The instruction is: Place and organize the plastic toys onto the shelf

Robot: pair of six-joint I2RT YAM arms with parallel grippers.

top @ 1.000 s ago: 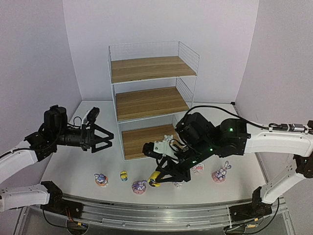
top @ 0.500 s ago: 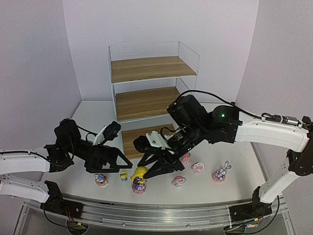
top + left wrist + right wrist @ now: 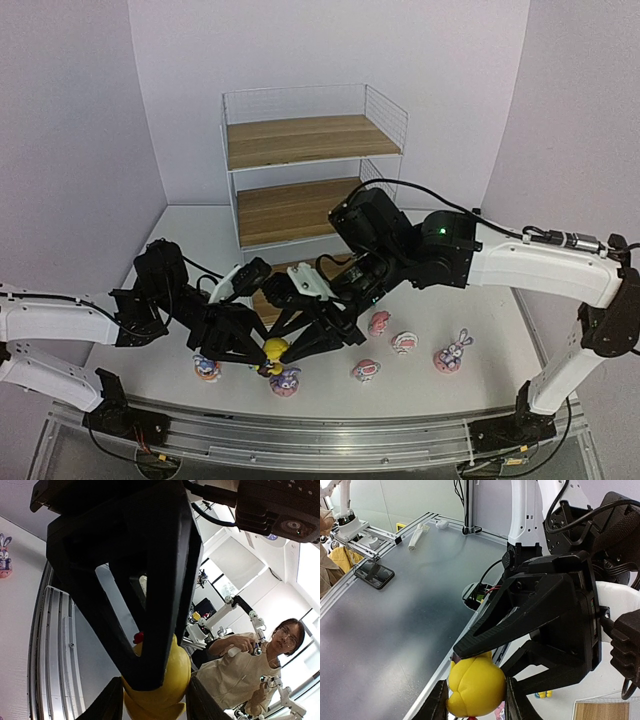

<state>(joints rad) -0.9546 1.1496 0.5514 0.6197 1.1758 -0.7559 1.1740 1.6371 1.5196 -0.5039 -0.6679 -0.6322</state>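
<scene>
The yellow toy (image 3: 272,349) is up in the air, high over the front of the table (image 3: 150,250). Both arms have it. The right gripper (image 3: 475,704) squeezes it from two sides. The left gripper (image 3: 156,706) is pressed on its sides too, so this looks like one arm giving the toy to the other.

To do this well, only one gripper should let go, and only when the other one has a tight hold. The toy is round and smooth, so it may slip or spin if the hold is weak. The free arm should back straight out, because the two grippers are tangled close together. Then the toy can go to the shelf (image 3: 300,140) and stand upright on a board.

The table is white and flat, with a metal rail (image 3: 300,435) along the near edge. More toys stand on it, like a bunny (image 3: 453,353) and a pink toy (image 3: 379,322), just beside the arms (a low swing could knock them over). The walls (image 3: 70,120) are pale purple. No toy shows on the top two boards.
</scene>
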